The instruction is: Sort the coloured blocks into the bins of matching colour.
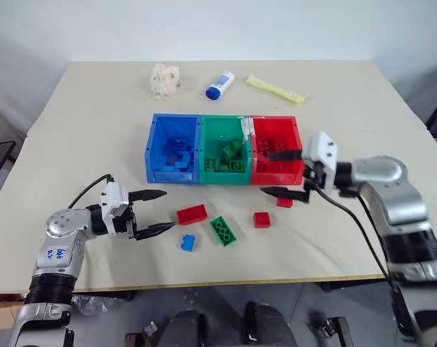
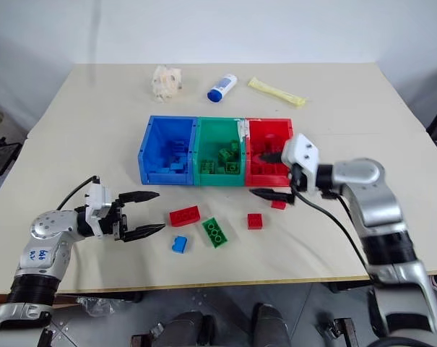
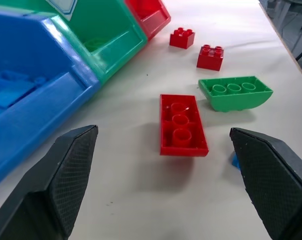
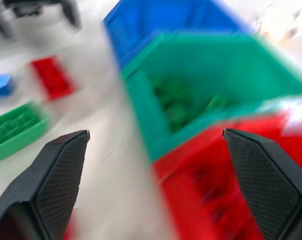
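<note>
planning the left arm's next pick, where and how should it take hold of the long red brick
Grip the long red brick across its two long sides, jaws closing over the narrow width. It lies flat, studs down, clear of its neighbours, directly ahead of the open left gripper, so coming in from the left gripper's side probably suits best.

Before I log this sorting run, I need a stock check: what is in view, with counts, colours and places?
bins: three, blue, green, red, joined mid-table, bricks inside.
loose red blocks: three, before the bins.
green block: one, by the oblong red block.
blue block: one, nearest table edge.
bottle: one, white, blue cap, far side.
yellow packet: one, far side.
crumpled wrapper: one, pale, far side.
left pincer: open, empty.
right pincer: open, at red bin.
</note>
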`<state>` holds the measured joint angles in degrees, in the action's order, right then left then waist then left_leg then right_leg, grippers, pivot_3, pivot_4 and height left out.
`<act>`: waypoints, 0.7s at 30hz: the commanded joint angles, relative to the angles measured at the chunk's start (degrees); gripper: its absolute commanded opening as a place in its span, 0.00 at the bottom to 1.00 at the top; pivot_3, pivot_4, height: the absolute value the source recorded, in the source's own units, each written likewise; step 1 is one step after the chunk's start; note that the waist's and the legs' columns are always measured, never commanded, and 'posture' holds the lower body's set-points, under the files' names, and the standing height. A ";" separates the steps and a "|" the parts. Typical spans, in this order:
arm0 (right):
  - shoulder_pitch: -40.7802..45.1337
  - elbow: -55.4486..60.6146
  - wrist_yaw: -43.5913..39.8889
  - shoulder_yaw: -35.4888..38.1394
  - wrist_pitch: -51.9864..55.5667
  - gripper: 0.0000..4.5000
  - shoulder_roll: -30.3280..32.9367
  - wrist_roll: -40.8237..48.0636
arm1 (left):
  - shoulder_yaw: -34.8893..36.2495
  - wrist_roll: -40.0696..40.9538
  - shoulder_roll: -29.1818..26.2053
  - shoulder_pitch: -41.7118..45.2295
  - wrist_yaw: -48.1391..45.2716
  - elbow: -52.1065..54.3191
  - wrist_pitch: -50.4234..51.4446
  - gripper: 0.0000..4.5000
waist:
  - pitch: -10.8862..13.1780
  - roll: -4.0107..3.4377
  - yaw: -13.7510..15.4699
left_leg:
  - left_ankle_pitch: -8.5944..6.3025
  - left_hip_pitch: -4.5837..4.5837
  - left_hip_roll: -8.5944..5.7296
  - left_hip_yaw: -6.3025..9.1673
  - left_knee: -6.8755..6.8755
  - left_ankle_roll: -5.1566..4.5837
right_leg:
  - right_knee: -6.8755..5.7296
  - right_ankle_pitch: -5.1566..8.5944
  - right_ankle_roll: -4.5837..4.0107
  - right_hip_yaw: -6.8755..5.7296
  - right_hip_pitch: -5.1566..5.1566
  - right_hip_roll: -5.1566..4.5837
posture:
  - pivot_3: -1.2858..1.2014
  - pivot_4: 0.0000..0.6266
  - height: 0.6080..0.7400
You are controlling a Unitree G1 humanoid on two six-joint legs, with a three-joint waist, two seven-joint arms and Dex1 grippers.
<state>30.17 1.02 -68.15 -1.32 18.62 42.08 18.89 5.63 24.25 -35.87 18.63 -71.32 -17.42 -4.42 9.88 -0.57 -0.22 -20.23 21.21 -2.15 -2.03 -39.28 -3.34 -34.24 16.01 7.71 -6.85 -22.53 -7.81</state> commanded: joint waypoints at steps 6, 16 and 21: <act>-24.10 13.65 -1.02 16.26 5.16 0.99 13.24 3.81 | 0.50 -0.91 -1.20 2.91 -3.15 -5.16 -2.38 1.00 | 0.00 0.00 1.57 | 0.00 -0.02 0.00 -0.10 -0.06 -0.01 | 0.07 -0.01 0.02 0.03 0.06 -0.02 | 0.52 0.24 1.00; -31.50 15.73 2.49 22.91 7.94 0.99 15.49 3.90 | 0.90 -0.46 -1.28 4.03 -5.43 -6.27 -2.46 1.00 | 0.00 0.01 1.50 | -0.01 -0.05 0.09 -0.13 -0.18 0.02 | 0.06 -0.02 0.03 0.20 0.08 0.01 | 0.52 0.24 1.00; -23.68 13.33 4.41 14.99 9.06 0.99 13.68 3.01 | 1.09 -0.05 -1.01 2.76 -4.94 -3.77 -1.88 1.00 | 0.00 0.01 1.46 | -0.01 -0.03 0.08 -0.10 -0.21 0.02 | 0.09 -0.02 0.02 0.33 0.08 -0.01 | 0.52 0.24 1.00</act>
<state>5.44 14.67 -64.26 14.87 27.61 56.17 21.84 5.75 23.42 -36.61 21.84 -76.31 -23.10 -6.27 9.88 -0.56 1.24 -20.24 21.18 -2.06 -2.10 -39.48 -3.32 -34.14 15.99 7.73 -6.46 -22.45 -7.82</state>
